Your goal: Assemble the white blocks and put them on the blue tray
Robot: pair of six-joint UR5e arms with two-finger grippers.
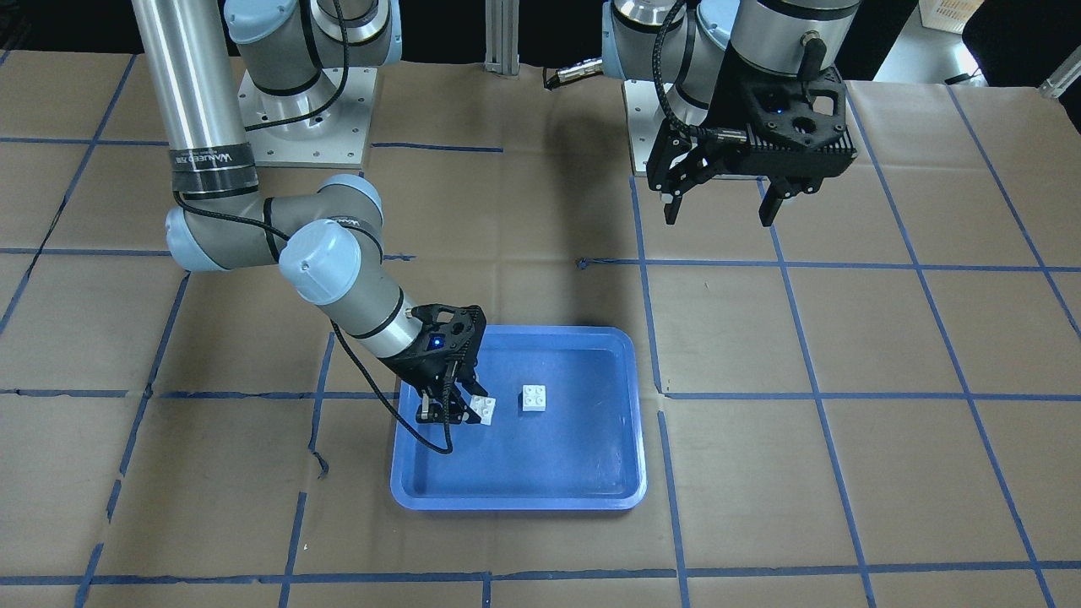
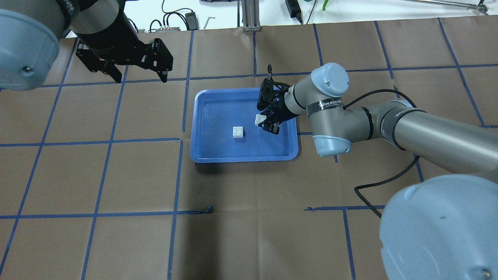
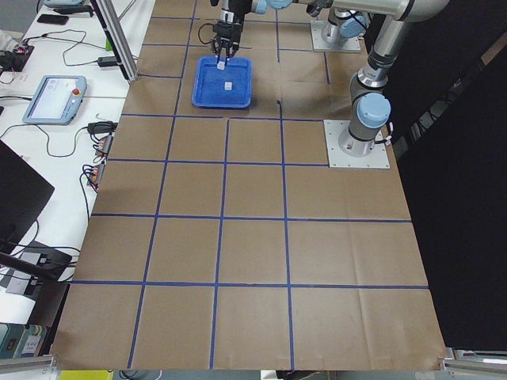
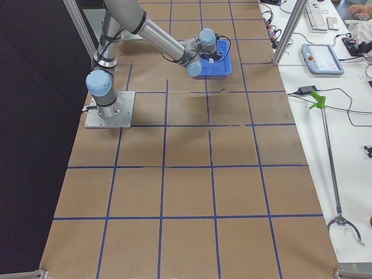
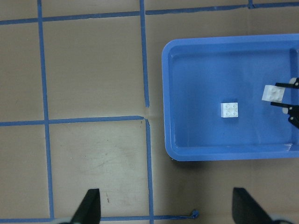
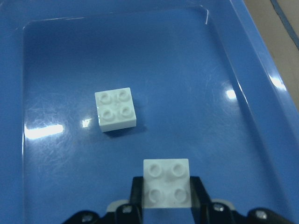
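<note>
The blue tray (image 2: 218, 128) lies at the table's middle. One white block (image 2: 238, 132) sits studs up on the tray floor, also in the front view (image 1: 533, 398) and the right wrist view (image 6: 115, 109). My right gripper (image 2: 266, 122) is shut on the second white block (image 2: 260, 119), holding it low over the tray's right part, a short gap from the first; the held block (image 6: 167, 183) shows studs up between the fingers. My left gripper (image 2: 140, 79) is open and empty, high above the table to the left of the tray.
Brown paper with a blue tape grid covers the table (image 2: 116, 175). The right arm's black cable (image 2: 373, 194) hangs over the table beside the tray. Both arm bases (image 1: 304, 118) stand at the robot's edge.
</note>
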